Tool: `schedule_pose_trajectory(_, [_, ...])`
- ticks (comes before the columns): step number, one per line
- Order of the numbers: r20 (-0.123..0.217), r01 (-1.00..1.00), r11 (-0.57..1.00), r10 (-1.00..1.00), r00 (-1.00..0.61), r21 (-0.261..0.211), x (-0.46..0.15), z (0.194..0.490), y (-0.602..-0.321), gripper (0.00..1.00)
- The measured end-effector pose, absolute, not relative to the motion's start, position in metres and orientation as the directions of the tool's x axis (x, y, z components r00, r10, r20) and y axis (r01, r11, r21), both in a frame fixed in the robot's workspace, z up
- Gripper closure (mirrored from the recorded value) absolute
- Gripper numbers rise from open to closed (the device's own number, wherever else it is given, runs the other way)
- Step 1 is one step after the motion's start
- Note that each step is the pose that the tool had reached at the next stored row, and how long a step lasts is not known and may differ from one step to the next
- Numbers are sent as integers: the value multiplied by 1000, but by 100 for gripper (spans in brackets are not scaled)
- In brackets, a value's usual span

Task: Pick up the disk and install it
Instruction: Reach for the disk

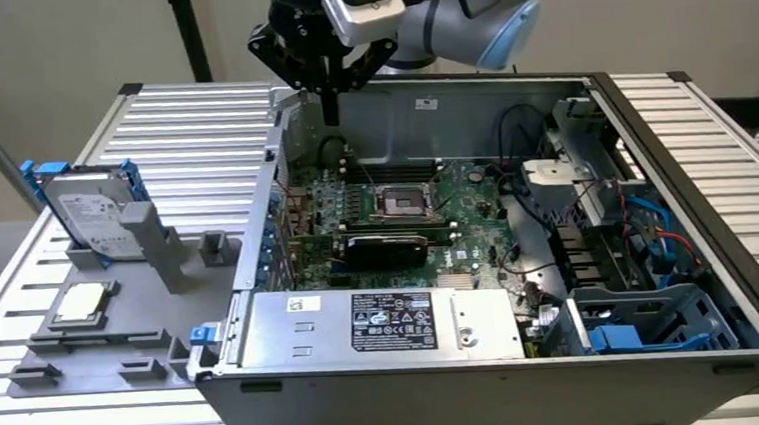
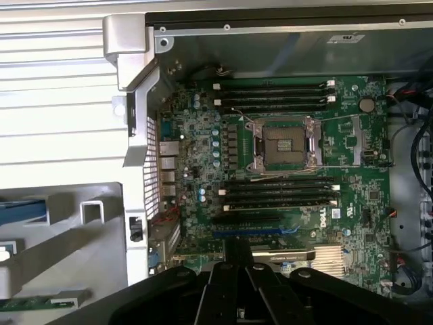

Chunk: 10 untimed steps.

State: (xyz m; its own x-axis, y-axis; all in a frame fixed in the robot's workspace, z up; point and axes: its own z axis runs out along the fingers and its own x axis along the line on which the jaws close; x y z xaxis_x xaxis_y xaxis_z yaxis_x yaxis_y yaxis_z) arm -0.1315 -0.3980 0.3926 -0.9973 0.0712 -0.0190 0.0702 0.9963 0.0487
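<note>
My claw (image 1: pixel 332 118) is matte black, a fan of angled link bars (image 2: pixel 223 291) that narrows to a slim dark tip. Just above the claw I see a pale grey camera box (image 1: pixel 365 8) with a darker face. Behind the claw the arm (image 1: pixel 453 12) is rounded and silver-grey, its fat joint closed by a light blue cap (image 1: pixel 511 33).
</note>
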Motion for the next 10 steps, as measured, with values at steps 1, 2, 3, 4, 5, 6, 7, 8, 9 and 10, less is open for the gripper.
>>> schedule_pose_trajectory(1, [-19,70,996,71,-997,49,-136,393,-398,89])
schedule_pose_trajectory(2, [-19,70,996,71,-997,49,-141,393,-397,89])
schedule_pose_trajectory(3, [-19,70,996,71,-997,49,-145,393,-397,89])
schedule_pose_trajectory(4, [-19,70,996,71,-997,49,-149,393,-396,89])
schedule_pose_trajectory(5, [-19,70,996,71,-997,49,-154,393,-396,89])
schedule_pose_trajectory(6, [-19,70,996,71,-997,49,-159,393,-396,89])
schedule_pose_trajectory(7, [-19,70,996,71,-997,49,-163,393,-395,89])
schedule_pose_trajectory(8, [-18,70,996,71,-997,49,-168,393,-395,89])
schedule_pose_trajectory(9, [-18,70,996,71,-997,49,-172,393,-395,89])
schedule_pose_trajectory(10, [-17,70,996,71,-997,49,-177,393,-394,89])
